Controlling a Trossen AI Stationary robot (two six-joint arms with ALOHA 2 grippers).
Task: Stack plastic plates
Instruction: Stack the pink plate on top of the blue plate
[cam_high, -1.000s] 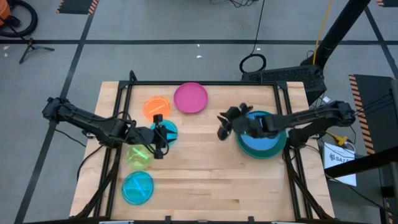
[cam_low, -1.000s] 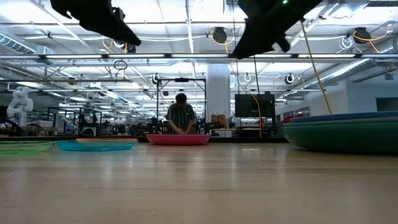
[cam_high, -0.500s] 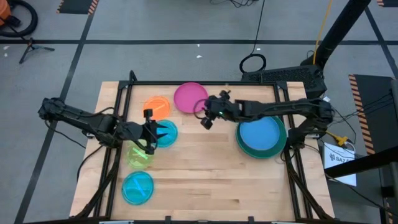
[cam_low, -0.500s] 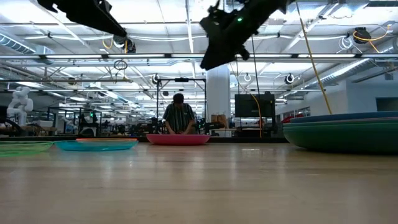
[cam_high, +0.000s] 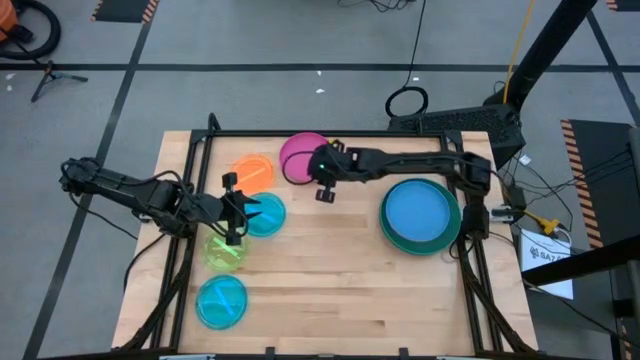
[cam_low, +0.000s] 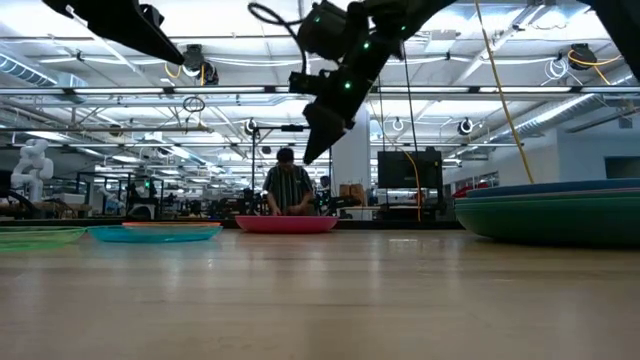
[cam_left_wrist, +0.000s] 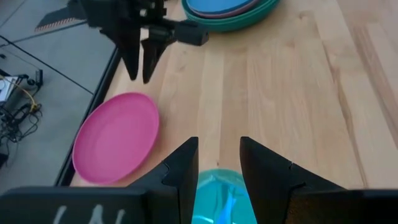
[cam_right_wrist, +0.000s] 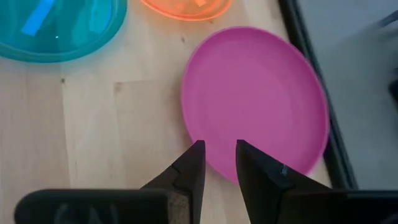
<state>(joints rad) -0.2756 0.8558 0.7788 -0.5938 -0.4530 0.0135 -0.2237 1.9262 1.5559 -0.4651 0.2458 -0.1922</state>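
A magenta plate (cam_high: 298, 155) lies flat on the table at the far middle. My right gripper (cam_high: 322, 192) hangs over that plate's near rim (cam_right_wrist: 211, 158), well above the table (cam_low: 308, 150), its fingers a little apart and holding nothing. An orange plate (cam_high: 252, 172), a cyan plate (cam_high: 268, 215), a lime plate (cam_high: 225, 250) and a second cyan plate (cam_high: 221, 302) lie at the left. My left gripper (cam_high: 250, 208) stands open above the first cyan plate (cam_left_wrist: 217, 199). A blue plate (cam_high: 418, 212) tops a teal stack at the right.
A black frame rail (cam_high: 330, 134) runs along the table's far edge just behind the magenta plate. Bare wood (cam_high: 340, 280) spans the middle and near part of the table. A person (cam_low: 288, 190) stands in the room far beyond the table.
My right gripper has swung from above the stack at the right toward the table's left and far edge, rolling and sinking a little, and now hangs over the magenta plate. My left gripper has drawn back a little toward the table's left edge. No plate has moved.
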